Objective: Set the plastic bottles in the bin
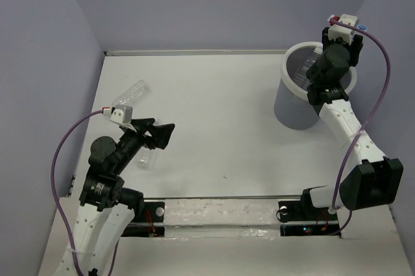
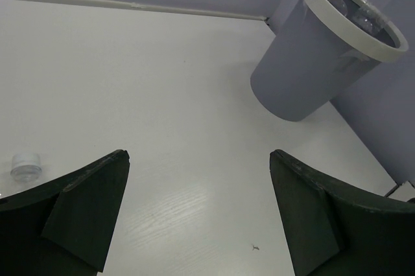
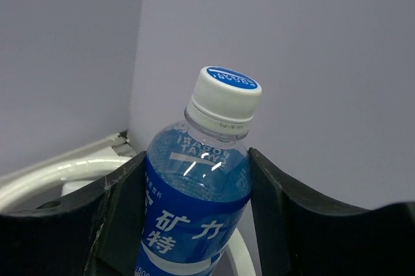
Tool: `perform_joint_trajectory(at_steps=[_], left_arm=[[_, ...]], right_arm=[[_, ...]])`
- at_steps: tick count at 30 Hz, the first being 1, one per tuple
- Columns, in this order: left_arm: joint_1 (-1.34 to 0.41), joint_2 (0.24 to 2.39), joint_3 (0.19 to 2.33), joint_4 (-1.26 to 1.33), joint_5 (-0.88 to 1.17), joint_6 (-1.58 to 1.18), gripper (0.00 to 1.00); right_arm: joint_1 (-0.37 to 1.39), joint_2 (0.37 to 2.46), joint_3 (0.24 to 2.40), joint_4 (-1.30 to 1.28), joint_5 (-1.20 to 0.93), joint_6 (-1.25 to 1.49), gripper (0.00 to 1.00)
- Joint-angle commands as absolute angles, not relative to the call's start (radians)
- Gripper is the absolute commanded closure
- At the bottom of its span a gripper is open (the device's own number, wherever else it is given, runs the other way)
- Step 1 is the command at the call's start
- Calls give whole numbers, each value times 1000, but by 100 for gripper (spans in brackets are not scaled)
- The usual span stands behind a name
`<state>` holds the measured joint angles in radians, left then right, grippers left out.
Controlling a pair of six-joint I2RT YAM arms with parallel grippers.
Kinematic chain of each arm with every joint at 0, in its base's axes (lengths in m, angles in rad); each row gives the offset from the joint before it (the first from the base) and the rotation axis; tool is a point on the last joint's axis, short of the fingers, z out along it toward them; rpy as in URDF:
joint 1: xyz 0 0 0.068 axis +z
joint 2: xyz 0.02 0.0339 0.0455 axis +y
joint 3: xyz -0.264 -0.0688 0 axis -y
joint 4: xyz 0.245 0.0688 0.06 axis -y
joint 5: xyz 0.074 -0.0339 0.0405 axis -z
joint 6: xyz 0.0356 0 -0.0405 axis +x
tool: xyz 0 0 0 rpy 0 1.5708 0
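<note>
The grey bin [image 1: 293,104] with a white rim stands at the back right. My right gripper [image 1: 353,41] is above its far rim, shut on a blue-labelled bottle [image 3: 194,205] with a white cap [image 3: 224,98]; the bin rim [image 3: 65,175] shows below it. Clear bottles lie inside the bin [image 1: 305,69], also seen in the left wrist view [image 2: 363,17]. My left gripper [image 1: 162,135] is open and empty [image 2: 199,156] high over the table. A clear bottle [image 1: 133,94] lies behind the left arm. Another [image 1: 150,158] lies under that arm; its end shows in the left wrist view [image 2: 26,166].
Lavender walls close the table at the back and on both sides. The bin [image 2: 318,62] stands close to the right wall. The table's near edge carries the two arm bases [image 1: 311,208].
</note>
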<state>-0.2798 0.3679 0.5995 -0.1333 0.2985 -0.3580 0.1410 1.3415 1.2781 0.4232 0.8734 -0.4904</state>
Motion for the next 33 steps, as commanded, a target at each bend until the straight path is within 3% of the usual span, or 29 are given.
perform_joint_trajectory(at_steps=[1,3,4,6,7,14,19,21,24,26,30,33], left_arm=[[-308,379,621,-106,302,-360,1],[-313,377,621,-107,295,-360,1],[-313,379,623,-109,293,-360,1],[-313,374,623,-110,285,-362,1],[-313,374,623,-112,284,-361,1],[-298,396,623,-112,282,-362,1],[-267,413,629,-120,262,-364,1],[-256,416,634,-129,236,-359,1],[-242,419,649,-153,186,-353,1],[-229,423,666,-187,97,-356,1],[-207,436,704,-261,-96,-377,1],[-192,425,709,-290,-196,-413,1]], right_arm=[[132,1299,1221,584,900,-608,61],[132,1296,1189,584,896,-592,51],[132,1298,1177,583,896,-589,31],[132,1293,1164,533,899,-551,11],[132,1286,1183,493,891,-482,9],[185,1235,1374,56,637,-223,3],[463,1218,1339,-47,652,-134,2],[531,1203,1266,-96,453,120,2],[644,1196,1130,-30,306,394,2],[780,1251,1030,93,314,500,2],[951,1451,1005,257,209,676,0],[1026,1606,1112,304,184,738,0]])
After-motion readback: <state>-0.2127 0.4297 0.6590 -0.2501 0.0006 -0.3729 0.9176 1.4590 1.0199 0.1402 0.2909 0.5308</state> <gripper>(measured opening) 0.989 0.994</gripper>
